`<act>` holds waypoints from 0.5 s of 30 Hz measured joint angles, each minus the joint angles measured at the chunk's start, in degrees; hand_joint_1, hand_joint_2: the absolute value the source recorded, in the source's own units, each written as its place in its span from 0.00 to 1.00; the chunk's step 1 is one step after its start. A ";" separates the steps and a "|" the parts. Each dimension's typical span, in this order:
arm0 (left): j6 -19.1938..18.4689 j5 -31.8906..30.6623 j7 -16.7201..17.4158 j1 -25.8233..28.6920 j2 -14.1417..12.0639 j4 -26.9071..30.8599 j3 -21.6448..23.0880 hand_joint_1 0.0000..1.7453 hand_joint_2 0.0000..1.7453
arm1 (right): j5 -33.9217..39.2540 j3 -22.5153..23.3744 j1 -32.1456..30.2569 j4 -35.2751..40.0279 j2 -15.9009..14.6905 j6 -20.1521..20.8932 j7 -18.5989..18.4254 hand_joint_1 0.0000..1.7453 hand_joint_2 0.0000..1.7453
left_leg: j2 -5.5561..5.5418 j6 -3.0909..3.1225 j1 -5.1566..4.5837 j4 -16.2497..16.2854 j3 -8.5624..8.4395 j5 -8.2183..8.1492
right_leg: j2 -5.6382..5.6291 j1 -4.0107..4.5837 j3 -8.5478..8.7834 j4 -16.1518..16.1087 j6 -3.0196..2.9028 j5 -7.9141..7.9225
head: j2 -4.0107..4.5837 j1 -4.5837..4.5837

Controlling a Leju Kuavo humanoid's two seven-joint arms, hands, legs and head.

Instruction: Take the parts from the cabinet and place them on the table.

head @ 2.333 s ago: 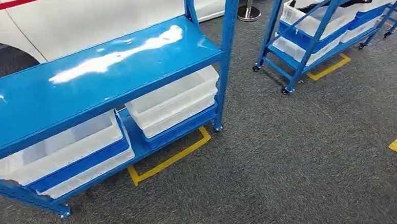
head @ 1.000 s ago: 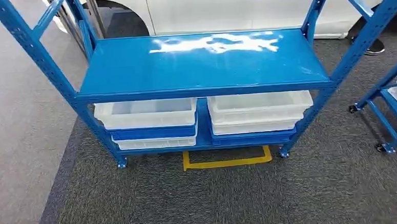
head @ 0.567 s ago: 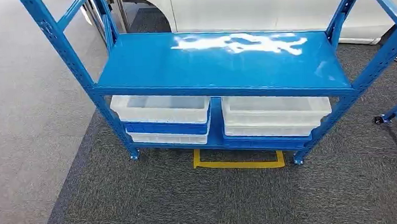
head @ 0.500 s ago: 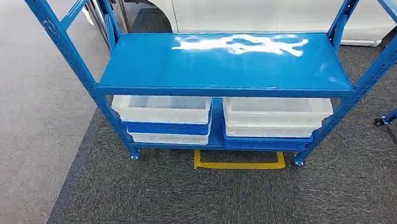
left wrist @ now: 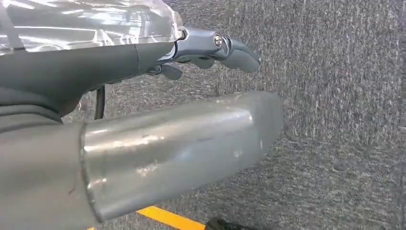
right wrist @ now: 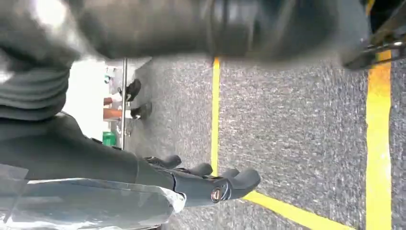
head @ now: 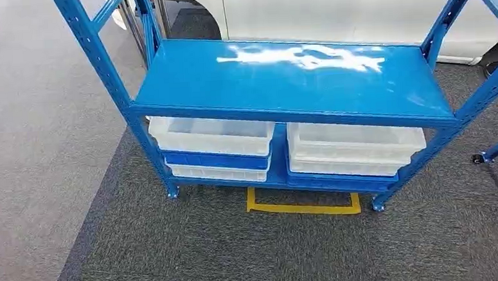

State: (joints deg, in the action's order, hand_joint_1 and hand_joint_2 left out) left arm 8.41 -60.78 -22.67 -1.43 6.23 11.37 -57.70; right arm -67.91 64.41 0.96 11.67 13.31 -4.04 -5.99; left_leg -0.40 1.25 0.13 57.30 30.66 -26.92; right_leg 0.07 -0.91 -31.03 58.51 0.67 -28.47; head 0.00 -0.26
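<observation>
- cabinet [head: 288,80]: blue metal rack on fixed feet, glossy bare top shelf, standing on grey carpet [head: 239,257] over a yellow tape mark [head: 303,207].
- bins [head: 211,135]: white and blue, stacked in two piles on the lower shelf; contents cannot be told.
- left robot hand [left wrist: 210,48]: fingers loosely apart, holding nothing.
- right robot hand [right wrist: 210,179]: fingers spread, holding nothing.

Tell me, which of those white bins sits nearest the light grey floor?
The left white bin under the blue shelf; the right bin sits farther over the dark carpet.
</observation>
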 joint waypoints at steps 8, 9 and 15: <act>0.13 -0.02 0.04 -0.03 0.02 0.00 -1.01 0.00 1.00 | 0.07 0.74 0.10 0.00 0.17 -1.33 0.24 0.00 1.00 | 0.04 -0.38 0.10 0.07 0.01 -0.24 | 0.01 0.41 -0.21 0.13 -0.59 0.15 | 0.00 -0.15; 0.22 -0.02 0.11 -0.03 0.02 0.00 -1.03 0.00 1.00 | 0.04 0.85 0.11 0.00 0.17 -1.33 0.24 0.00 1.00 | 0.04 -0.49 0.13 0.04 -0.02 -0.21 | 0.01 0.44 -0.22 0.15 -0.60 0.14 | 0.00 -0.15; 1.05 -0.07 1.36 -0.08 0.09 0.00 -1.40 0.00 1.00 | -0.04 1.03 0.13 0.00 0.17 -1.33 0.24 0.00 1.00 | 0.04 -0.86 0.26 0.01 -0.03 -0.22 | 0.01 0.56 -0.21 0.18 -0.72 0.10 | 0.00 -0.15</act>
State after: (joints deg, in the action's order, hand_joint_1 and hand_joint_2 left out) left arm 9.46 -60.85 -21.31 -1.51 6.32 11.37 -59.10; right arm -67.95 65.44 1.09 11.67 13.49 -5.38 -5.75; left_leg -0.36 0.38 0.39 57.31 30.63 -27.14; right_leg 0.09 -0.34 -31.25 58.70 -0.05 -28.38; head 0.00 -0.42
